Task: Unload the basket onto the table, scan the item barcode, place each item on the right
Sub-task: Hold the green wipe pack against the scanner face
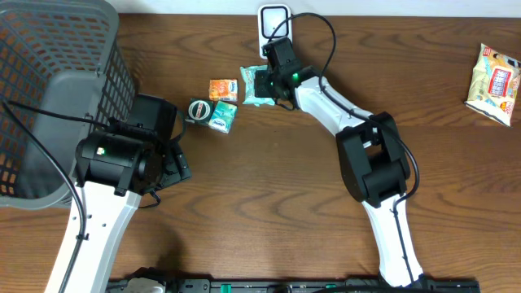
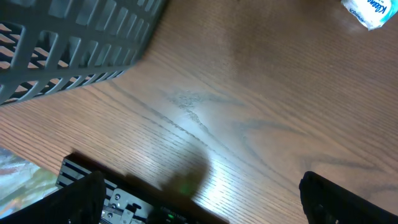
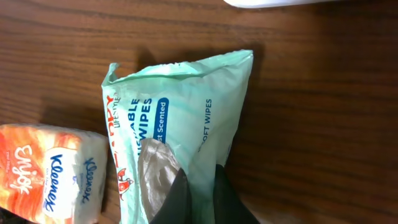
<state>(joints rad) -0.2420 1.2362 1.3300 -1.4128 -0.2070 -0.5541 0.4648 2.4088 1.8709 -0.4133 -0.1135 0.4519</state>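
Two arms reach over a wooden table [image 1: 269, 203]. At the upper left of the overhead view sits a gray mesh basket [image 1: 49, 81]. Just below and to its right, the left gripper [image 2: 199, 202] hangs over bare wood with its jaws spread wide and nothing between them.

Toward the upper middle lies a small cluster: a square dark-green packet with a round white logo [image 1: 199, 109], a teal tissue packet [image 1: 222, 119] touching it, and an orange Kleenex pack [image 1: 223, 89] just above. Immediately right of the Kleenex pack lies the green wipes pack [image 3: 186, 106], flat on the wood.

The right gripper [image 3: 200, 177] is pinched on the wipes pack's lower edge in the wrist view, a sliver of green film caught between its dark fingers [image 3: 171, 202]. A white device [image 1: 274, 20] stands at the top edge of the overhead view, just above the pack and apart from it. A yellow snack bag [image 1: 493, 81] lies alone at the far right.
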